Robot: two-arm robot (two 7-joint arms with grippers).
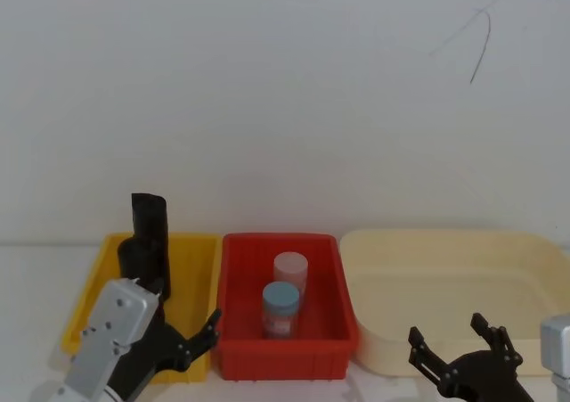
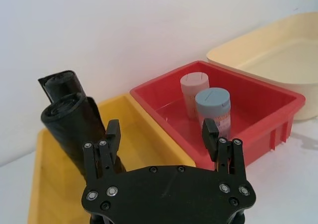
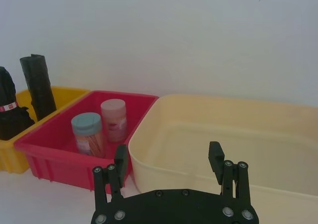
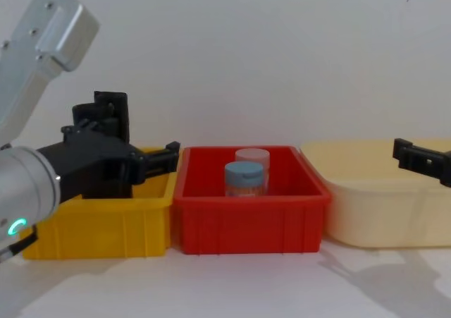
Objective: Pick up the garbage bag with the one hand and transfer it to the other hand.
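Since the garbage bag (image 2: 69, 124) stands nearly upright in the yellow bin (image 2: 49, 184) — just ahead and slightly left of the wide-open left claw (image 2: 161, 129) — that arm is nearer. The right claw (image 3: 168, 152), also spread wide, hangs before the cream tub (image 3: 223, 129).

Yellow plastic bin (image 4: 106, 230), left, holding slim black roll (image 3: 39, 85). Red plastic bin (image 4: 246, 226), centre, containing blue-lidded jar (image 1: 280, 306) and pink-lidded jar (image 1: 290, 268). Cream plastic tub (image 4: 380, 212), right.
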